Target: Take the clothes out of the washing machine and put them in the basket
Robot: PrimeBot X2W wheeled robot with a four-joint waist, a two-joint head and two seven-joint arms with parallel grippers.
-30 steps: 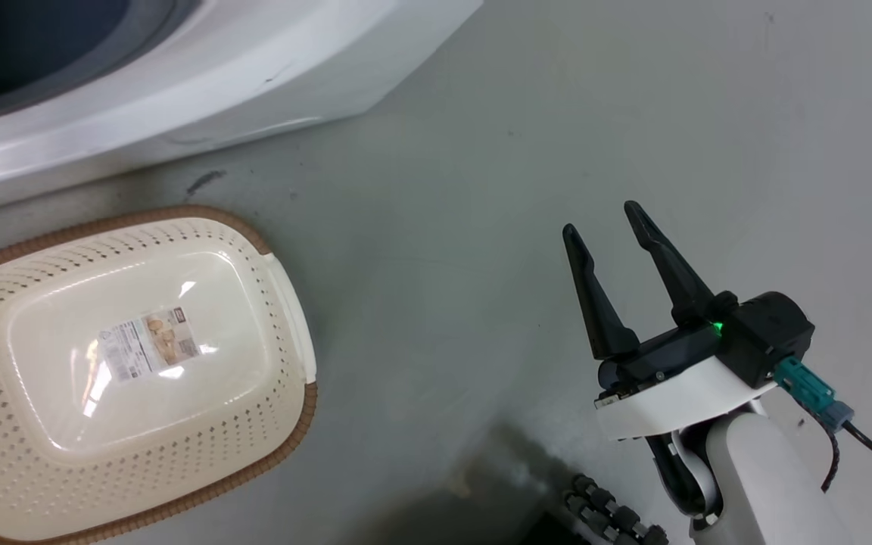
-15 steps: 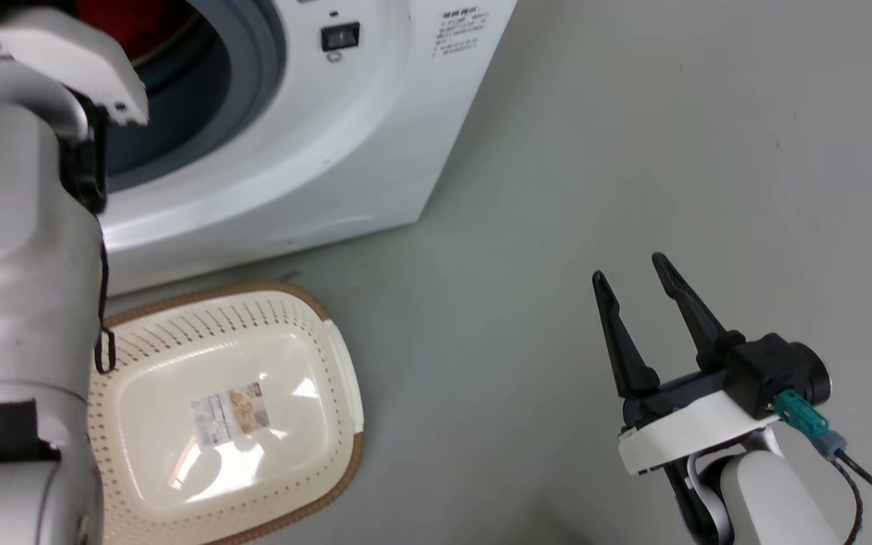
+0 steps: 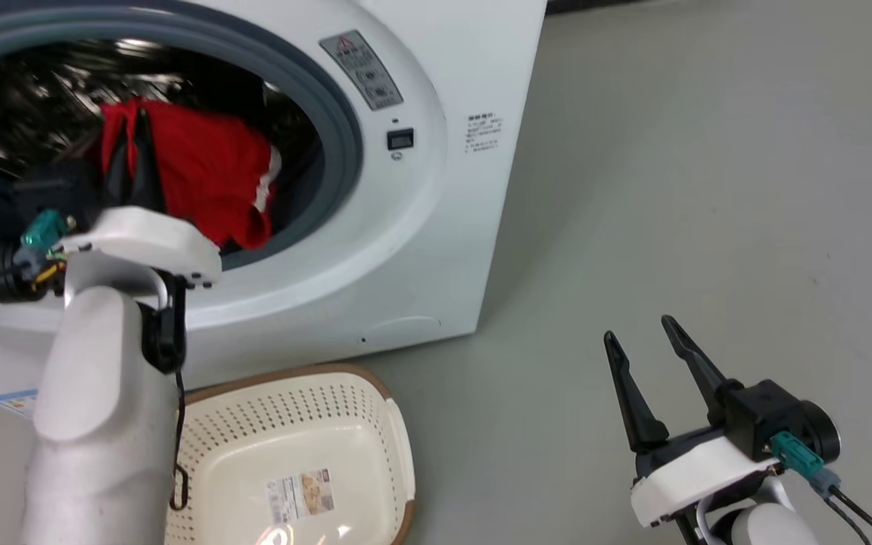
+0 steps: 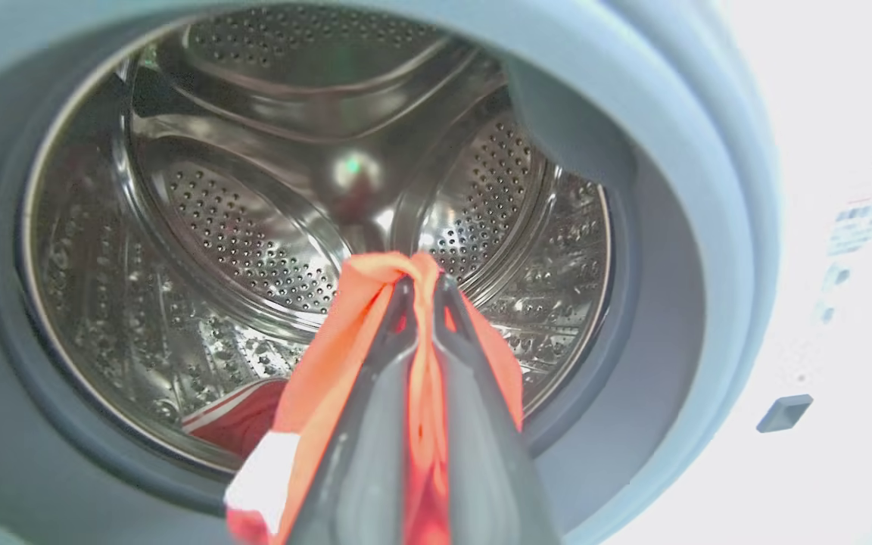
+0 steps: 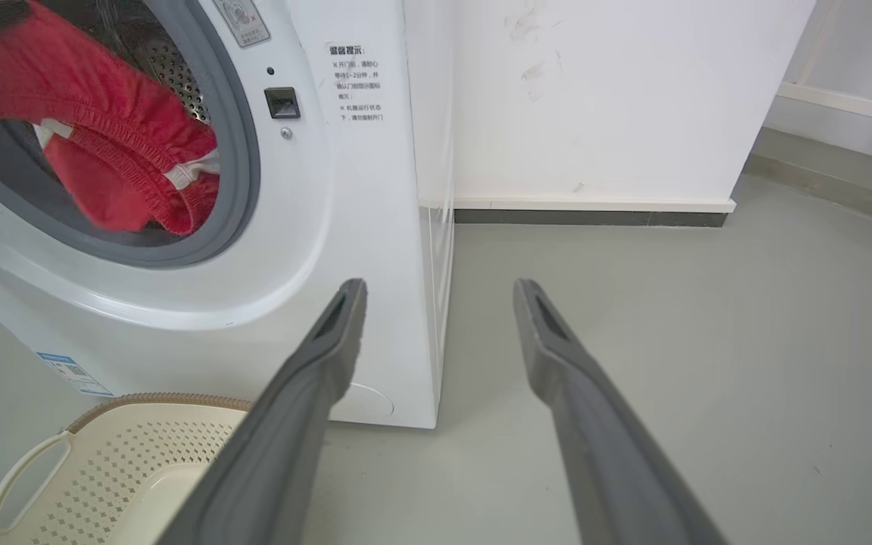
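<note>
The left end effector point(image 4: 422, 281) is clenched on a fold of the bright red soft fabric garment with white trim point(image 3: 209, 174). It holds the cloth up in the mouth of the large white front-loading washing machine point(image 3: 436, 227), at 10 o'clock in the head view. The hem hangs close to the grey porthole rim point(image 3: 345, 151).

In the left wrist view, more red fabric with a white stripe point(image 4: 243, 416) lies at 7 o'clock on the bottom of the perforated steel drum point(image 4: 254, 227). Whether it is a 2nd piece I cannot tell.

The small cream-white perforated plastic basket with a brown rim point(image 3: 375, 382) sits on the grey floor point(image 3: 671, 189) just in front of the machine, at 7 o'clock. Its visible part holds no clothes.

The right end effector point(image 3: 637, 330) hovers at 4 o'clock, released, its 2 fingers spread around nothing.

The step in hand looks like lifting 1 garment out. The next move probably calls for drawing the arm back until the hem clears the rim. The arm should then lower toward 7 o'clock, over the basket, before letting go. The trailing cloth could catch on the seal.
</note>
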